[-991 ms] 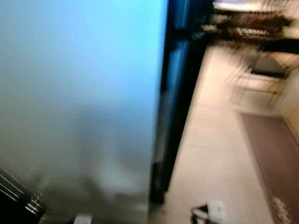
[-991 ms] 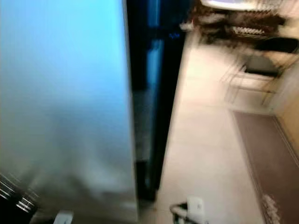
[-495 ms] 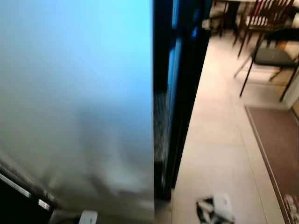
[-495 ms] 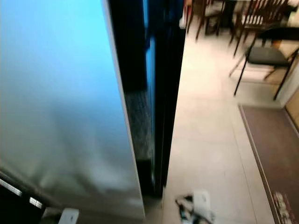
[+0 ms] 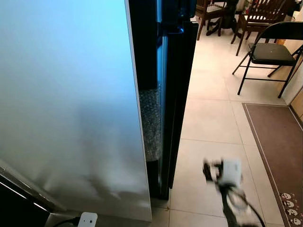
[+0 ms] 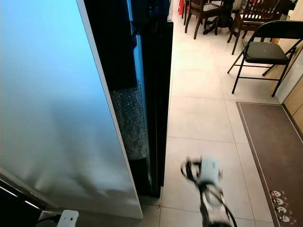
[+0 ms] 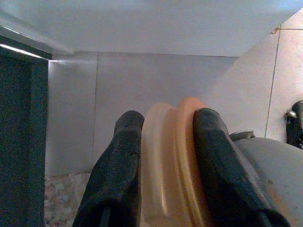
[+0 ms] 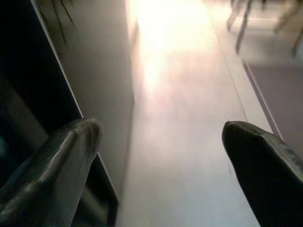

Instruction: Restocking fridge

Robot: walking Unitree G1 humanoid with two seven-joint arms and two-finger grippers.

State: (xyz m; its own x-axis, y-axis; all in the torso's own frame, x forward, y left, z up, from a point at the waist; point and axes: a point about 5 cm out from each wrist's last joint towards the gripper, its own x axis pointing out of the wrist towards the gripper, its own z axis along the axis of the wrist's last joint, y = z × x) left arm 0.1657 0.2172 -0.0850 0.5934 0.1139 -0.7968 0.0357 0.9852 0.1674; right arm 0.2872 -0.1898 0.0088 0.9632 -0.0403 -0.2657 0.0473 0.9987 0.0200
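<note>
- Looking down from the head, I have a broad, smooth silver-grey fridge door [image 5: 71, 104] swung open edge-on, matte with a pale blue sheen near its top.
- Behind its thin edge sits the glossy black fridge body [image 6: 151, 94], and a patch of bubble wrap [image 6: 129, 120], knobbly and translucent, shows in the narrow gap.
- My left gripper [image 7: 163, 156] is clenched on a peach-coloured ring-shaped piece [image 7: 173, 161], smooth and plastic-looking with rounded stacked rims; I cannot tell what it is. One rubbery black finger [image 7: 120, 170] presses each flank.
- Just beyond those fingertips is the shaded tiled floor [image 7: 142, 94], with the pale underside of the door above it.
- My right gripper [image 8: 161, 137] is released, its two blunt black fingers [image 8: 71, 146] well apart with bare floor between them; the fridge's dark edge runs beside one finger.
- In the head views the right arm [image 6: 206, 179] is blurred, a white block with black cabling, low over the cream tiled floor [image 6: 199, 118].
- Past it, well away: a black folding metal chair [image 5: 272, 52], a brown mat [image 6: 274, 151] and dark wooden dining chairs [image 6: 203, 12].
</note>
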